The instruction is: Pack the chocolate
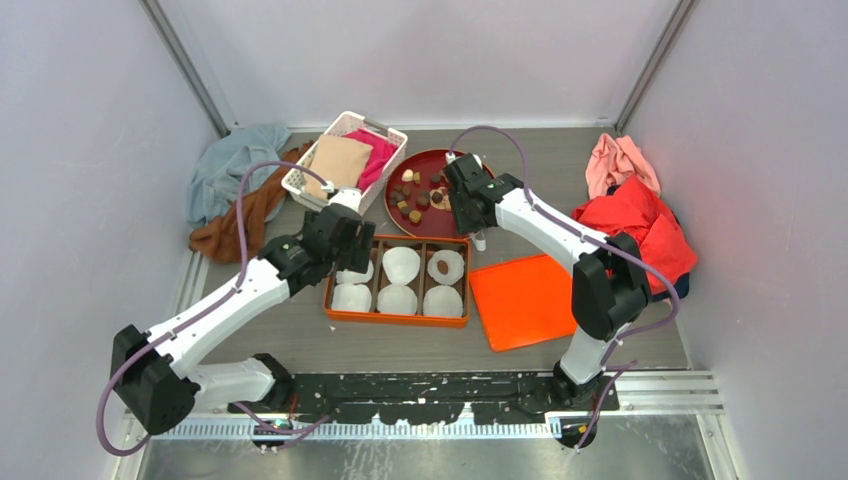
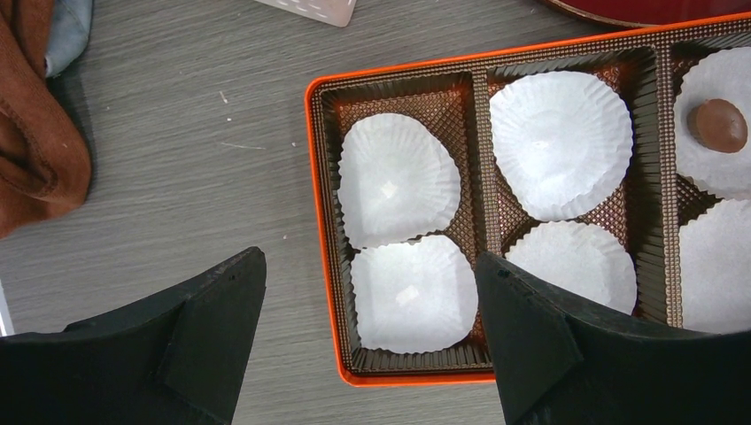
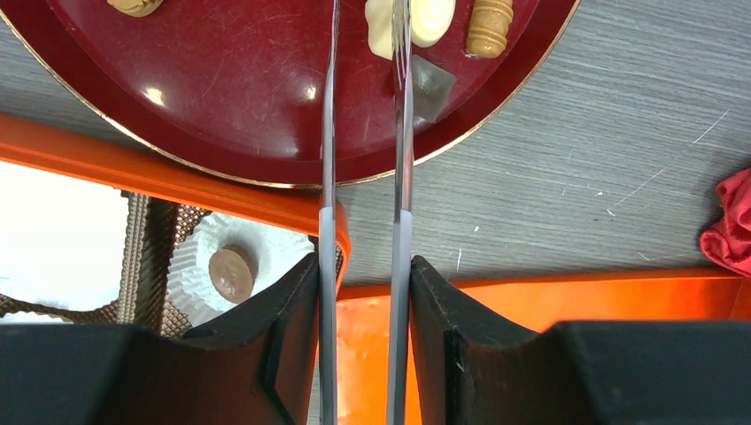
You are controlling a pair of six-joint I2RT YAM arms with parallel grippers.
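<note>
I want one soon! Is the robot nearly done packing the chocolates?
Not nearly. One brown chocolate sits in a paper cup in the box; five cups are empty. The right gripper holds tongs over the plate, where many chocolates wait. The left gripper hovers open.

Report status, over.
Left gripper open over box. Right gripper shut on tongs, tips past cream chocolate on red plate. One chocolate in cup. Nothing blocking.
</note>
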